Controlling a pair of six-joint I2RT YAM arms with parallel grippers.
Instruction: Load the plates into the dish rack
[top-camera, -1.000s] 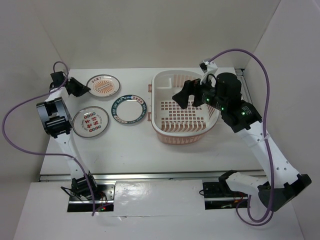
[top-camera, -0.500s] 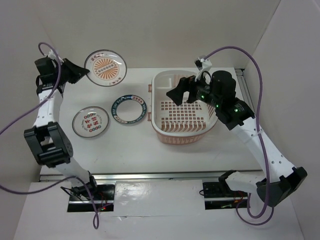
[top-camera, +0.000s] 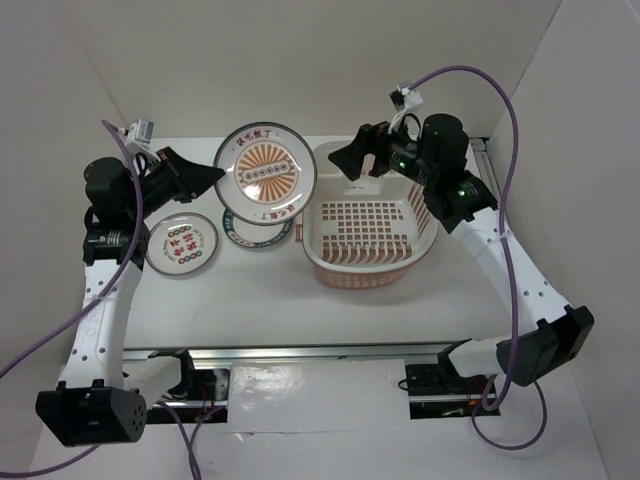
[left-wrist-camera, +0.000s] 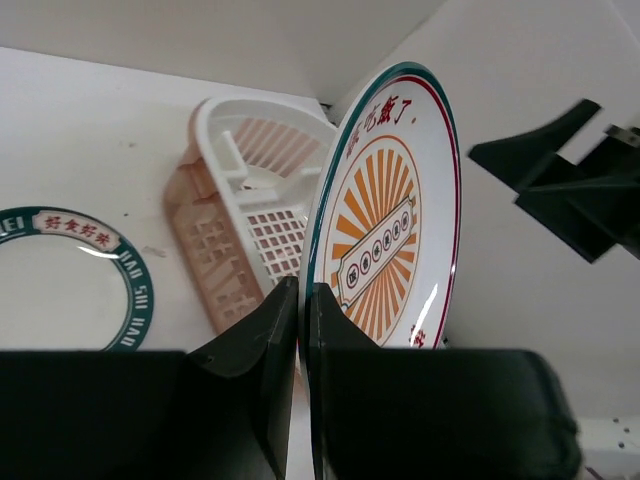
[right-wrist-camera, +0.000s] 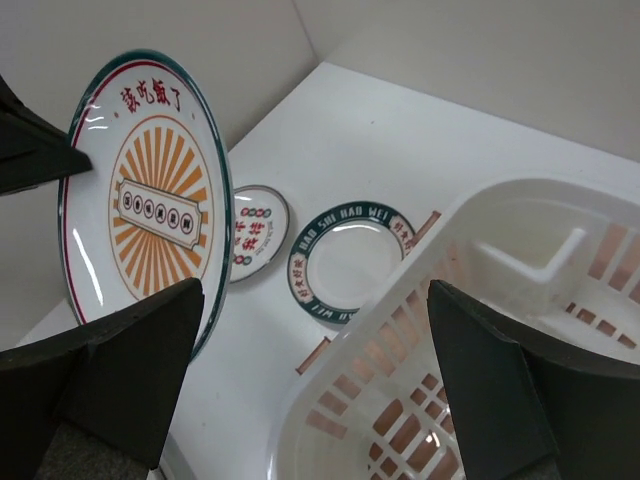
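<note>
From above, the dish rack (top-camera: 362, 272) holds nothing; we count the dotted plate (top-camera: 181, 243) and ringed plate (top-camera: 262, 238) flat on the table (top-camera: 250, 300). Left wrist: the left gripper (left-wrist-camera: 303, 295) pinches the sunburst plate (left-wrist-camera: 385, 235) on edge, airborne, seemingly just short of the rack's rim. Right wrist: the right gripper (right-wrist-camera: 315, 300) gapes — the rack's interior lies open.

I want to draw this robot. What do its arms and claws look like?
The left arm and right arm are white with chunky black joints. The left gripper and right gripper each have two black wedge-shaped fingers. A purple cable loops along each arm; small green lights dot the right one.
</note>
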